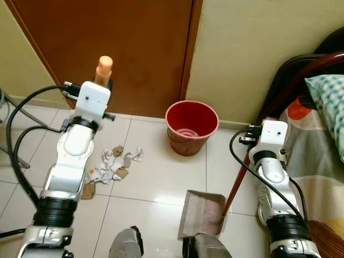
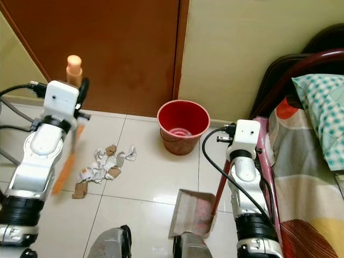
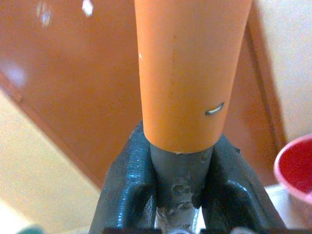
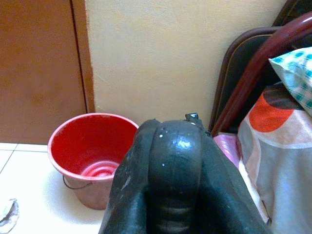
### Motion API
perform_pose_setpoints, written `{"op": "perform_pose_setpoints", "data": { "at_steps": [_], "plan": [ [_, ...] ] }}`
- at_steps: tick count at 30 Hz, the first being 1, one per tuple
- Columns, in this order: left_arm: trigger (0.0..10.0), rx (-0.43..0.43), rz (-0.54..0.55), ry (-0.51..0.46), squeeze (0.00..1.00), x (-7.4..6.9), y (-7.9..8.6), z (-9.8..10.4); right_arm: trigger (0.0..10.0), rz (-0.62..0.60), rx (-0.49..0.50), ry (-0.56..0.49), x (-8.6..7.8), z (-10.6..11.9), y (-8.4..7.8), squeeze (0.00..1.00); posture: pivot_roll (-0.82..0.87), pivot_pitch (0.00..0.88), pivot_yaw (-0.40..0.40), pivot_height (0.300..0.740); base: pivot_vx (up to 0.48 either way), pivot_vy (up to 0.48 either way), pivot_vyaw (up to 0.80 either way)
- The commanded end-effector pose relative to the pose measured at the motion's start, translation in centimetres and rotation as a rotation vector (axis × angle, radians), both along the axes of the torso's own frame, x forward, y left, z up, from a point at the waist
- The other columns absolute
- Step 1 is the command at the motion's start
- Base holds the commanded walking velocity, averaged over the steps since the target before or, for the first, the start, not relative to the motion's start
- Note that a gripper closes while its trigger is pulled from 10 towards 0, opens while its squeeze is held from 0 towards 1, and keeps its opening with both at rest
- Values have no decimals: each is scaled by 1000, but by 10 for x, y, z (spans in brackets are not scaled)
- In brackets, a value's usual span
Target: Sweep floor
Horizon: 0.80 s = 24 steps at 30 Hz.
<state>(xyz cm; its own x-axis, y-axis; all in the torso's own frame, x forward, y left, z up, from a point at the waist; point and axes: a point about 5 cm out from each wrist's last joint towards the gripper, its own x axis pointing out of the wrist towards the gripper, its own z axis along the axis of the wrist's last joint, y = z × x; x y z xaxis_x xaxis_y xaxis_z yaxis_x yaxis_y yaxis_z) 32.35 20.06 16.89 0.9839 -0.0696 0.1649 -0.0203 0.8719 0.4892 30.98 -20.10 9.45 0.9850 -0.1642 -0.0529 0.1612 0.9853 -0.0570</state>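
In the left eye view, the dustpan lies on the tiled floor by the robot's feet, its red handle rising to the right gripper. A red bucket stands beyond, left of that gripper. Crumpled paper scraps lie below the left gripper.

In the left wrist view, the left gripper's fingers clamp the orange broom handle.

In the right wrist view, the right gripper's fingers are closed together; what they hold cannot be made out.

Glossy tiled floor, crumpled paper scraps, smooth red plastic bucket, brown wooden door.
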Motion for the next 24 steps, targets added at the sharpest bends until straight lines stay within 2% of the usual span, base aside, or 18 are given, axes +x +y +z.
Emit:
{"op": "perform_pose_setpoints", "data": {
  "at_steps": [1,5,8,10,12,13,16,24],
  "plan": [
    [10000,16,27,-65,0,-1,10,8,10000,17,-3,-11,2,3,1,0,22,137,-54,740,0,0,0],
    [10000,1,36,6,0,-3,16,-12,10000,19,-3,-9,2,3,0,0,16,143,-57,740,0,0,0],
    [10000,39,-2,61,0,-5,13,-28,10000,21,-3,-7,2,3,0,0,19,147,-61,740,0,0,0],
    [10000,97,-46,103,0,-6,8,-41,10000,21,-2,-6,2,3,-1,0,22,149,-64,740,0,0,0],
    [10000,90,-58,125,0,-6,7,-46,10000,22,-2,-6,2,3,0,0,22,149,-64,740,0,0,0],
    [10000,69,-72,169,0,-6,3,-57,10000,27,-1,-6,2,3,2,0,22,149,-64,740,0,0,0],
    [10000,54,-115,209,0,-5,-7,-66,10000,36,5,-13,4,5,4,0,14,149,-65,740,0,0,0],
    [10000,-22,-245,221,0,-4,-44,-67,10000,40,9,-24,6,8,6,0,9,149,-61,740,0,0,0]
  ]
}}
